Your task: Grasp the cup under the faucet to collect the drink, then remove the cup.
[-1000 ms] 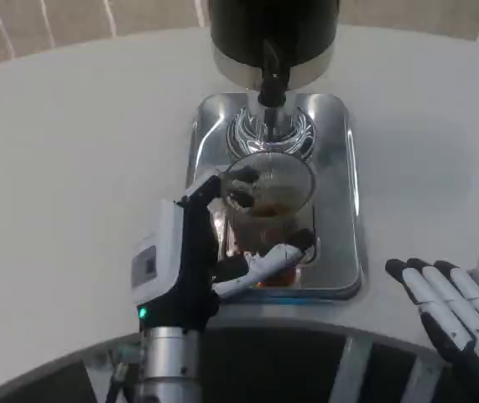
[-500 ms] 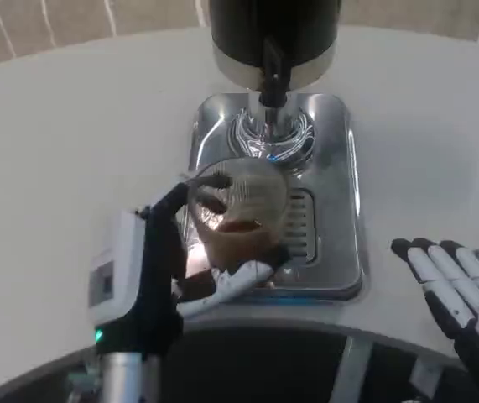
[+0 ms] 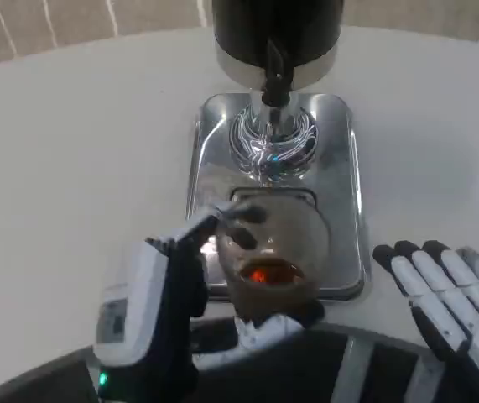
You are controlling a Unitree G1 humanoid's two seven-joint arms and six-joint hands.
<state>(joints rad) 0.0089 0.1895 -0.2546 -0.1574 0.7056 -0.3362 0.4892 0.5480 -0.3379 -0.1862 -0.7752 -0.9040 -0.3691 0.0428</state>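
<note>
My left hand (image 3: 168, 315) grips a clear glass cup (image 3: 271, 252) with brown drink in its bottom. The cup is lifted and tilted, hanging over the front edge of the chrome drip tray (image 3: 344, 176). The black faucet spout (image 3: 276, 71) of the dispenser stands further back, with nothing under it but the round chrome base (image 3: 273, 138). My right hand (image 3: 445, 298) lies open on the table at the lower right, fingers stretched out, apart from the cup.
The dispenser's black body (image 3: 277, 25) rises at the top centre. White table (image 3: 71, 151) spreads to the left and right of the tray. The table's dark front edge (image 3: 365, 361) runs below the cup.
My left hand has drawn the cup away from the faucet toward me and raised it; the cup has shifted a little right. The right hand has barely moved.
</note>
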